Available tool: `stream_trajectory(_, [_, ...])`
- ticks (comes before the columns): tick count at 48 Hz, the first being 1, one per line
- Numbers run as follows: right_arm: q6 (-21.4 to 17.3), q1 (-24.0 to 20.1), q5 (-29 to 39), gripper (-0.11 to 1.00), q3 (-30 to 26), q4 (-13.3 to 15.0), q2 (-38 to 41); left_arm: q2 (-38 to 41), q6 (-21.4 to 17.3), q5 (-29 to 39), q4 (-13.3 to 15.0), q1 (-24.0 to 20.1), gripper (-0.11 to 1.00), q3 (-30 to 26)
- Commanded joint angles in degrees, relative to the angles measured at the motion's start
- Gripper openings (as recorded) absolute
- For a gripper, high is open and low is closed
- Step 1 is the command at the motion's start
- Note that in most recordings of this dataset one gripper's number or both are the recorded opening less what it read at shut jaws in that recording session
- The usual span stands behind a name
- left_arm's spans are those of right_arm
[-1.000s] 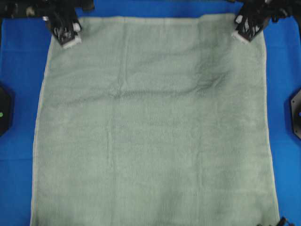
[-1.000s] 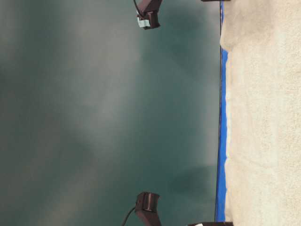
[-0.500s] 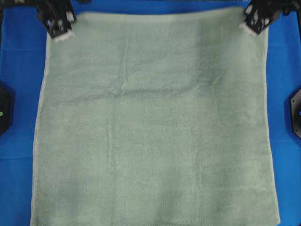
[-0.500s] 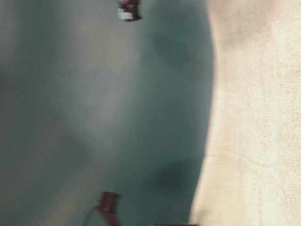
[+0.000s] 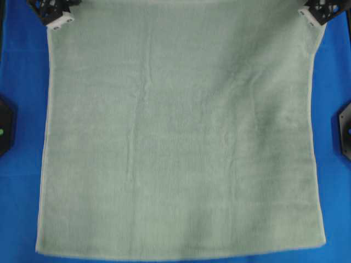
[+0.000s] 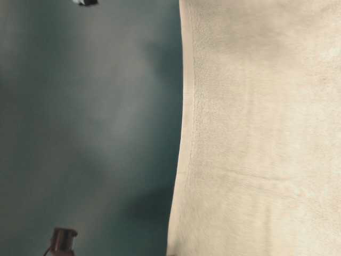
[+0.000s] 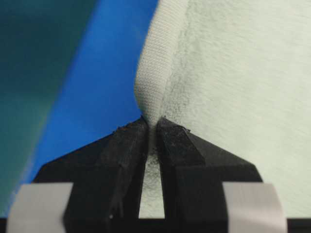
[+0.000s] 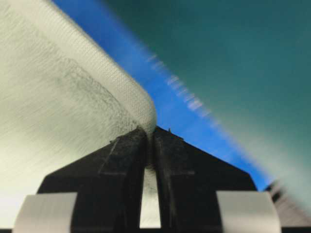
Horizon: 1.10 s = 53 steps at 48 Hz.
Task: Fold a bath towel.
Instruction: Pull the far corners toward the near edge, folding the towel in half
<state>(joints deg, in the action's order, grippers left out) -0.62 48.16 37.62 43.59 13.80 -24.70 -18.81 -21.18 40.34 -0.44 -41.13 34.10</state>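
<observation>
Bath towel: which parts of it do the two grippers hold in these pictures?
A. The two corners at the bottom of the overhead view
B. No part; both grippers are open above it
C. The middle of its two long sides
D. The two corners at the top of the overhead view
D: the left gripper and the right gripper sit at the top corners of the bath towel, and both wrist views show jaws pinched on its hem.

Evenly lit from above, soft overall focus; motion-streaked in the right wrist view, hazy and washed-out at table level, no glare.
</observation>
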Motion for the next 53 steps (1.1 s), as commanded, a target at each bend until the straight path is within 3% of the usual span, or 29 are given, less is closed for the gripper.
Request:
stream_trajectory(1, [-2.64,-6.15,2.64,0.07,2.37,-1.85,-7.38,-5.36,2.99,1.93,0.35,5.01,0.06,1.67])
stream_trajectory(6, [-8.44,-16.17,6.5,0.07,5.98,-4.57,-16.26,-11.07,4.83,4.13,1.67,13.62,0.06,5.71])
stream_trajectory(9, [-12.48,-22.94,8.7,0.07,7.12,-6.59,-21.62,-14.33,7.82,4.22,2.11,19.69,0.06,8.26])
stream_trajectory(18, [-26.19,-45.62,12.3,0.07,10.72,-10.81,-29.79,-20.74,25.84,3.16,1.93,40.61,0.06,14.41])
stream_trajectory(25, [-35.68,-60.64,10.02,0.07,13.01,-10.99,-26.19,-17.93,41.31,-3.34,1.58,55.28,0.06,18.19])
stream_trajectory(30, [-42.19,-70.75,4.66,0.07,13.71,-10.9,-20.83,-13.18,48.16,-10.37,0.88,64.51,0.06,18.98])
stream_trajectory(37, [-49.92,-81.04,-3.16,0.07,13.45,-10.81,-11.87,-4.48,53.35,-19.25,0.62,74.97,0.06,17.75])
stream_trajectory(41, [-53.79,-85.61,-6.86,0.07,12.48,-10.81,-6.24,0.97,55.81,-21.01,0.7,79.45,0.06,14.77])
stream_trajectory(53, [-61.88,-93.69,-13.45,0.07,5.36,-9.49,9.05,10.11,58.27,-19.07,0.7,85.52,0.06,5.62])
